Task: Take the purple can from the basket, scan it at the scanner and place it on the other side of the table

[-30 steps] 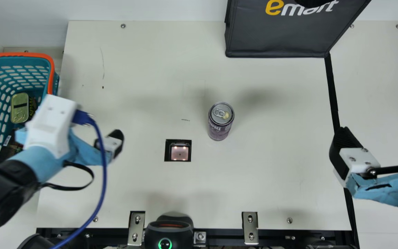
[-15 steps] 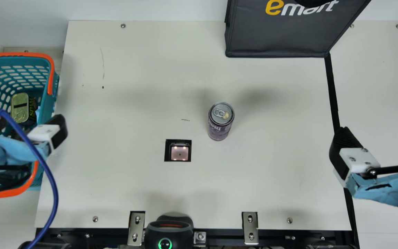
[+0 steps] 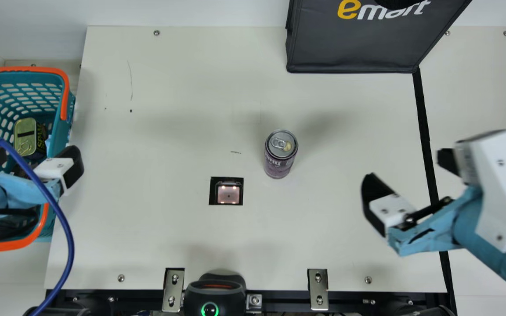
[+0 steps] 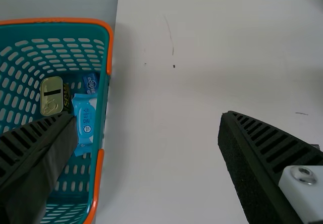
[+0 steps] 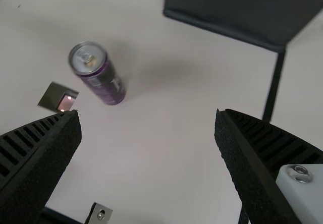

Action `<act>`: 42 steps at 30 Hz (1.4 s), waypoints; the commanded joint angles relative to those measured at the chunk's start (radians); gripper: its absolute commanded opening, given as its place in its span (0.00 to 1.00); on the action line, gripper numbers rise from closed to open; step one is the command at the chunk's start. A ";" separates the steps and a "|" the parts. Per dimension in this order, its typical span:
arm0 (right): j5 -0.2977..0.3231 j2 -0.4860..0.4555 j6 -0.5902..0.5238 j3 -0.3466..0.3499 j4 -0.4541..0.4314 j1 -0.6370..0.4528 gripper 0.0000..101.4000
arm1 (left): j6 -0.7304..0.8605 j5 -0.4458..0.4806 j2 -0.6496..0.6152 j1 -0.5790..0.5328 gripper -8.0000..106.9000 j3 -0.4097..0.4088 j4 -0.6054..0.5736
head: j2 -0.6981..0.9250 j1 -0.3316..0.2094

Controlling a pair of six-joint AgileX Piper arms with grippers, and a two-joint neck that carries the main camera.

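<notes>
Cream tabletop (image 3: 169,79) spreads beneath a dark bag (image 3: 354,50) at its far side; the purple can (image 3: 280,160) stands upright near the scanner (image 3: 226,191), on the side toward my right arm; my left gripper (image 3: 35,157) is wide and empty above the teal basket (image 3: 64,94), which holds a gold-lidded tin (image 3: 25,137); my right gripper (image 3: 406,167), also spread wide with nothing between its fingers, hangs well apart from the can.
</notes>
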 commanded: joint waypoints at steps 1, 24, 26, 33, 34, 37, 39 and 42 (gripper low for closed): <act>0.001 0.019 -0.036 0.006 0.036 0.037 0.94 | 0.000 0.000 0.000 0.000 0.85 0.000 0.000 | 0.000 -0.029; -0.057 0.375 0.341 -0.142 -0.157 0.418 0.94 | 0.000 0.000 0.000 0.000 0.85 0.000 0.000 | 0.000 -0.029; -0.061 0.401 0.396 -0.150 -0.188 0.455 0.94 | 0.000 0.000 0.000 0.000 0.85 0.000 0.000 | 0.000 -0.029; -0.056 0.476 0.564 -0.166 -0.287 0.552 0.94 | 0.000 0.000 0.000 0.000 0.85 0.000 0.000 | 0.000 -0.029; -0.055 0.483 0.583 -0.166 -0.300 0.560 0.94 | 0.000 0.000 0.000 0.000 0.85 0.000 0.000 | 0.000 -0.029; -0.049 0.503 0.635 -0.162 -0.332 0.582 0.94 | 0.000 0.000 0.000 0.000 0.85 0.000 0.000 | 0.000 -0.029; -0.048 0.513 0.666 -0.158 -0.347 0.594 0.94 | 0.000 0.000 0.000 0.000 0.85 0.000 0.000 | 0.000 -0.029; -0.055 0.525 0.701 -0.147 -0.357 0.601 0.94 | 0.000 0.000 0.000 0.000 0.85 0.000 0.000 | 0.000 -0.029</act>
